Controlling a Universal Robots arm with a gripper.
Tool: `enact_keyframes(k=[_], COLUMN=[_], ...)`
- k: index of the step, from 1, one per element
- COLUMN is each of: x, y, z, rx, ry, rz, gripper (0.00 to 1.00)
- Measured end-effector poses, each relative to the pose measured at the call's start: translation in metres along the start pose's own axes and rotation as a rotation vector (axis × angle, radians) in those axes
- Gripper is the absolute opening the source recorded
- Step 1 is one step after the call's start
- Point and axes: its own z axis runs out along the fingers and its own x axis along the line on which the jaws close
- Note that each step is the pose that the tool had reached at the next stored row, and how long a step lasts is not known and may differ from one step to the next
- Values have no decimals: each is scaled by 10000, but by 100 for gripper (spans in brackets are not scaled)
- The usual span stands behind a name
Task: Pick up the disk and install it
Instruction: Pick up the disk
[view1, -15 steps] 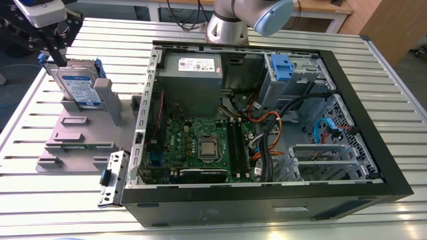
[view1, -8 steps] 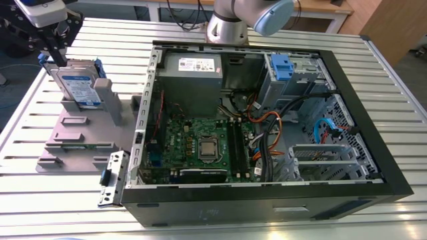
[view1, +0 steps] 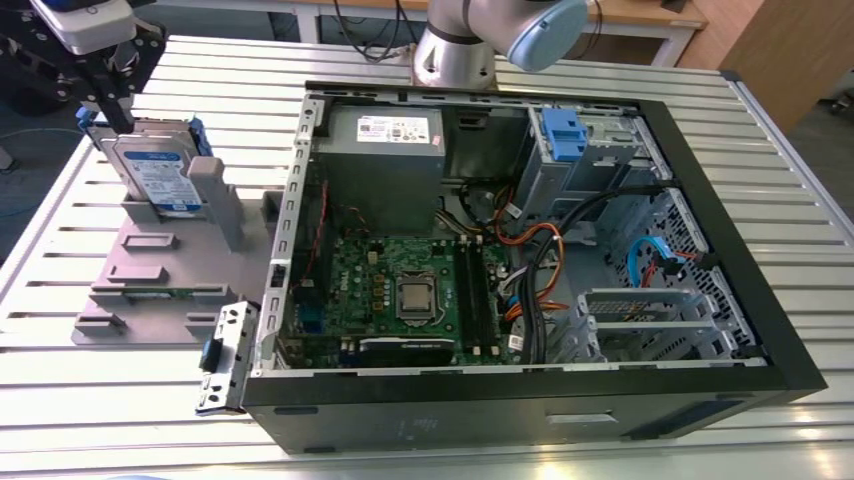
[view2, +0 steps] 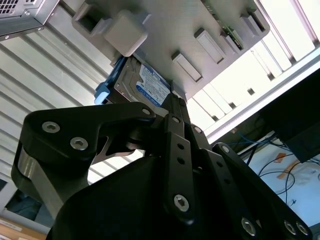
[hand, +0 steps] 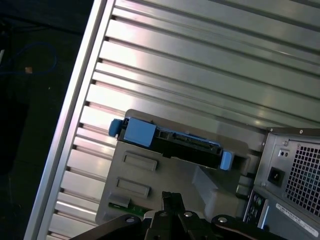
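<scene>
Pincer (view1: 112, 112) near top edge of upright disk (view1: 158, 178)

An open computer case (view1: 534, 410) lies on the slatted metal table (view1: 80, 400), beside a grey holder stand (view1: 147, 265).

No legible txt on disk (view1: 158, 178) or PSU sticker (view1: 395, 128).

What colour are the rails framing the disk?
Blue rails on the disk, clearest in the first wrist view.
</scene>
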Motion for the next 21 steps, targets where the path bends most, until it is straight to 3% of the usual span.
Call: enact_keyframes(k=[21], x=[0], y=[0], z=[0], rx=[3], ry=[5], rz=[-278], gripper=[11])
